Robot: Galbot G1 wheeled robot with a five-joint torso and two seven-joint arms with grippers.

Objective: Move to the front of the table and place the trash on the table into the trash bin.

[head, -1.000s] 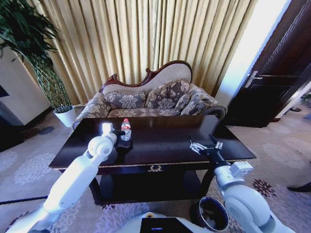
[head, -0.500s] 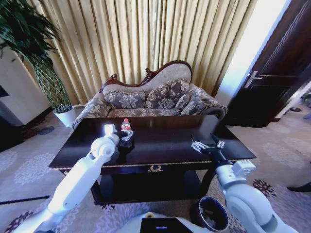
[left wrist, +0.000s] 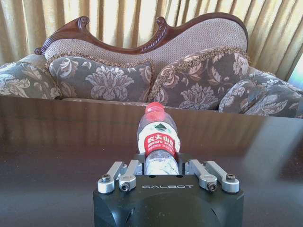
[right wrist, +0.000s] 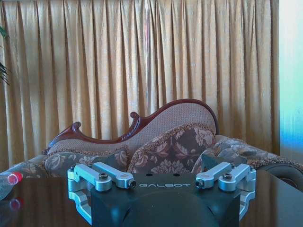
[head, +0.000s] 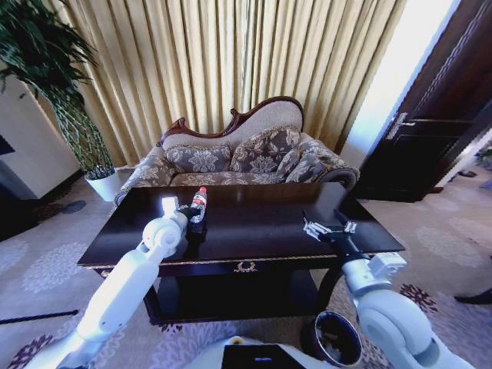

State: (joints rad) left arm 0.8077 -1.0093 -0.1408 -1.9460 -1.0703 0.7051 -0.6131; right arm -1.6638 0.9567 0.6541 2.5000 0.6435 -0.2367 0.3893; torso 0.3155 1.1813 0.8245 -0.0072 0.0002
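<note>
The trash in view is a small clear bottle (head: pixel 197 204) with a red cap and red-and-white label. It leans toward the sofa on the left part of the dark glossy table (head: pixel 261 223). My left gripper (head: pixel 193 217) is shut on the bottle's lower body (left wrist: pixel 158 144), its fingers (left wrist: pixel 127 174) on either side. Over the table's right side my right gripper (head: pixel 327 227) hovers open with nothing in it; its spread fingers (right wrist: pixel 94 177) face the sofa. The round dark trash bin (head: pixel 332 338) stands on the carpet below my right arm.
A patterned sofa (head: pixel 238 157) stands directly behind the table, with gold curtains (head: pixel 231 61) beyond it. A plant in a white pot (head: pixel 104 183) is at the far left and a dark door (head: pixel 430 131) at the right. Patterned carpet surrounds the table.
The bottle stood upright on the table a second ago. It now tilts toward the sofa in my left gripper. The right gripper has barely moved.
</note>
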